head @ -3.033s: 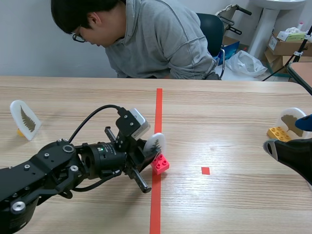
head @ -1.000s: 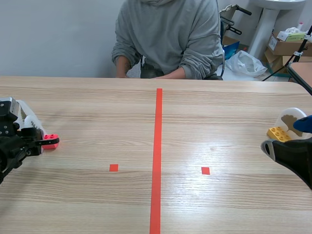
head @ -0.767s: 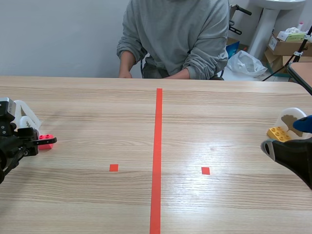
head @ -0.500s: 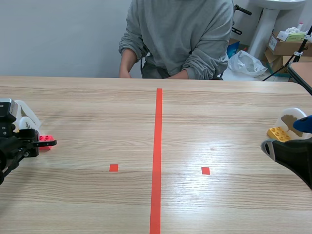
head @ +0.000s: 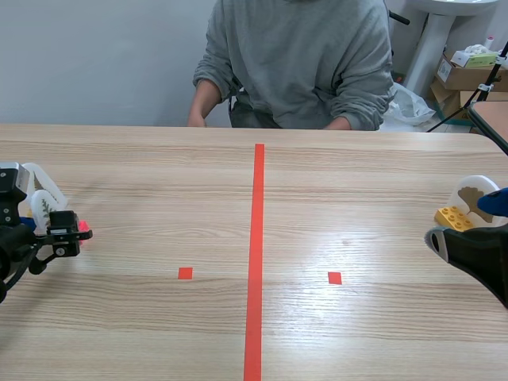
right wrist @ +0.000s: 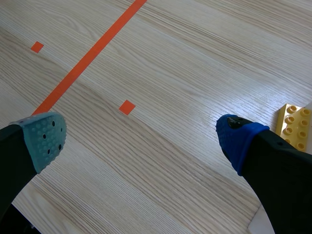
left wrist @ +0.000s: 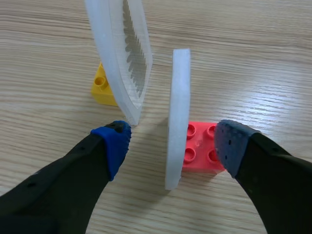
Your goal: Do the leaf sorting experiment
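Scene view first: far out on the left of the table the left gripper (head: 67,236) sits low beside a fern card (head: 40,205), with a sliver of red brick (head: 82,227) peeking past its finger. Across the orange centre line (head: 255,238), at the right edge, a brown-leaf card (head: 475,193) stands on a yellow brick (head: 450,216). It looks like one leaf type per side. A person (head: 302,55) sits across the table.

Left wrist view now: the fingers are spread, blue pads (left wrist: 115,139) clear of everything, nothing grasped. Between them stands a white card (left wrist: 178,112), edge-on and upright on that red brick, with a gap on either side. Its face is turned away, so I can't read its leaf. Just ahead of one finger the fern card rises from a yellow base (left wrist: 101,87), near the white card but apart from it. I'd call the white card set down next to its group, with the brick foot keeping it standing. Backing straight out matters here, because a clipped pad could tip it into its neighbour.

Right wrist view: the right gripper (right wrist: 141,139) is wide open and empty over bare wood. The yellow brick is just beside its blue pad (right wrist: 239,139), so it's probably parked by its own pile.
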### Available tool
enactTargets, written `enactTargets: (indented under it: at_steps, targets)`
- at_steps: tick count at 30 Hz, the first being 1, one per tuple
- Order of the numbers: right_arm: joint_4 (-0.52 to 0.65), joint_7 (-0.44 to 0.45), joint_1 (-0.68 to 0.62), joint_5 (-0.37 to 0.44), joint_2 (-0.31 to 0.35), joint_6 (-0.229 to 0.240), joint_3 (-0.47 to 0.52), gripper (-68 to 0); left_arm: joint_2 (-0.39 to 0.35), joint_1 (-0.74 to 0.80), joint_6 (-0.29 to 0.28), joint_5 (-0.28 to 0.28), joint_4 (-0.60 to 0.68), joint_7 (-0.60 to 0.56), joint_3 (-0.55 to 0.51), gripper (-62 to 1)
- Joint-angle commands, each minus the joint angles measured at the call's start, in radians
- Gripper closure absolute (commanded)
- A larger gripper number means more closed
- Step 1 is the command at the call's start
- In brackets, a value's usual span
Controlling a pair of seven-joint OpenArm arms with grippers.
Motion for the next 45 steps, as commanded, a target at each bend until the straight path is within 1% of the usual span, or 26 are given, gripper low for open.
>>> enactTargets:
  at_steps: [1,3,4,6,8,11,14,16,20,21,23,25,27,30,33,35,39,41,45]
  targets:
    - [0.012,0.011,0.003,0.014,0.008,0.008,0.013,-63.8,-0.01,-0.008,0.001,0.007,0.007,-0.016,-0.001,-47.2]
    - [0.012,0.011,0.003,0.014,0.008,0.008,0.013,-63.8,-0.01,-0.008,0.002,0.012,0.007,-0.013,-0.001,-55.2]
    - [0.012,0.011,0.003,0.014,0.008,0.008,0.013,-63.8,-0.01,-0.008,0.003,0.012,0.007,-0.012,-0.001,-58.1]
    - [0.012,0.011,0.003,0.014,0.008,0.008,0.013,-63.8,-0.01,-0.002,0.029,0.012,0.016,0.008,-0.001,-61.5]
    - [0.012,0.011,0.003,0.014,0.008,0.008,0.013,-63.8,-0.013,0.014,0.042,0.012,0.048,0.019,-0.001,-61.8]
    - [0.012,0.011,0.003,0.014,0.008,0.008,0.013,-63.8,-0.028,0.057,0.043,0.011,0.142,0.045,-0.001,-61.8]
    - [0.012,0.011,0.003,0.014,0.008,0.008,0.013,-63.8,-0.059,0.111,0.042,-0.005,0.258,0.082,-0.001,-61.8]
    - [0.012,0.011,0.003,0.014,0.008,0.008,0.013,-63.8,-0.085,0.152,0.039,-0.027,0.34,0.104,-0.001,-61.8]
    - [0.012,0.011,0.003,0.014,0.008,0.008,0.013,-63.8,-0.145,0.241,-0.024,-0.094,0.504,0.127,-0.001,-61.8]
    - [0.012,0.011,0.003,0.014,0.008,0.008,0.013,-63.8,-0.16,0.264,-0.051,-0.121,0.545,0.134,-0.001,-61.8]
    - [0.012,0.011,0.003,0.014,0.008,0.008,0.013,-63.8,-0.19,0.307,-0.126,-0.16,0.623,0.142,0.001,-61.8]
    - [0.012,0.011,0.003,0.014,0.008,0.008,0.013,-63.8,-0.216,0.353,-0.195,-0.187,0.7,0.154,0.002,-61.7]
    - [0.012,0.011,0.003,0.014,0.008,0.008,0.013,-63.8,-0.239,0.396,-0.245,-0.202,0.766,0.162,0.008,-61.7]
    - [0.012,0.011,0.003,0.014,0.008,0.008,0.013,-63.8,-0.277,0.46,-0.275,-0.211,0.843,0.162,0.039,-61.8]
    - [0.012,0.011,0.003,0.014,0.008,0.008,0.013,-63.8,-0.314,0.518,-0.312,-0.234,0.905,0.162,0.075,-61.8]
    - [0.012,0.011,0.003,0.014,0.008,0.008,0.013,-63.8,-0.33,0.552,-0.33,-0.237,0.947,0.162,0.094,-61.8]
    - [0.012,0.011,0.003,0.014,0.008,0.008,0.013,-63.8,-0.343,0.613,-0.363,-0.244,1.032,0.16,0.114,-61.8]
    - [0.012,0.011,0.003,0.014,0.008,0.008,0.013,-63.8,-0.342,0.638,-0.379,-0.257,1.068,0.159,0.115,-61.8]
    - [0.012,0.011,0.003,0.014,0.008,0.008,0.013,-63.8,-0.345,0.682,-0.407,-0.263,1.118,0.159,0.115,-61.8]
